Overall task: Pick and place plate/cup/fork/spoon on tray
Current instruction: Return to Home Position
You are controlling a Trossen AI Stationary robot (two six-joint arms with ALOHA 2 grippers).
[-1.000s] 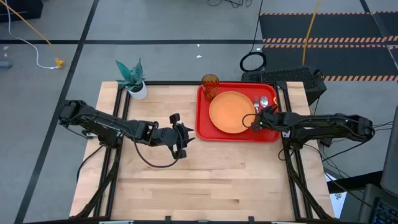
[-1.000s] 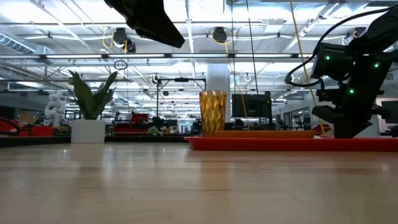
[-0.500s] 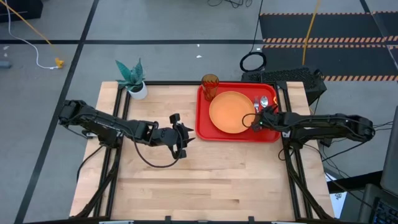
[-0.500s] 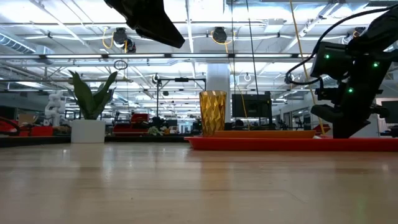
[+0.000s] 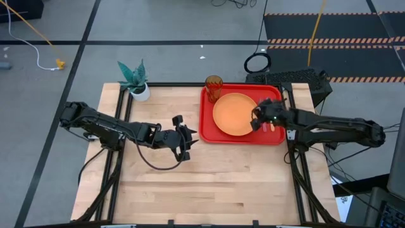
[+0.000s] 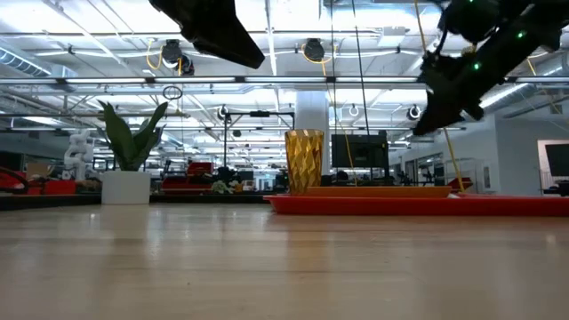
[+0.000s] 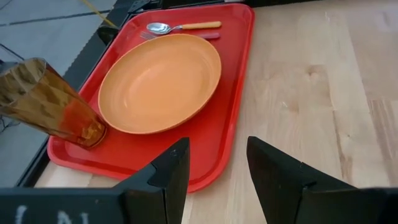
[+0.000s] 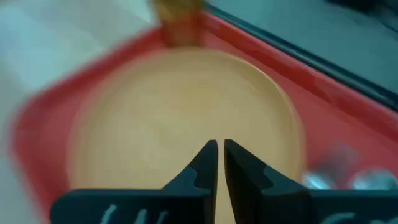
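The red tray point(image 5: 275, 137) lies at the table's far right. The orange plate point(image 5: 231, 114) lies on it, and the amber cup point(image 5: 213, 87) stands upright on its far left corner. The spoon point(image 7: 183, 27) and the fork point(image 7: 149, 35) lie side by side on the tray right of the plate. My right gripper point(image 5: 258, 116) hangs shut and empty above the plate's right edge, well above the tray in the low view point(image 6: 428, 123). My left gripper point(image 5: 189, 143) is open and empty above bare table, just left of the tray.
A white pot with a teal plant point(image 5: 136, 85) stands at the table's far left corner. The wooden table point(image 5: 209, 183) stretches bare across the near half. Dark frame rails run along the table's left and right edges.
My right gripper has risen from just above the tray's right side, by the spoon and fork, to well above the tray. It has shifted a little toward the plate and the far edge. The tableware has stayed where it was.
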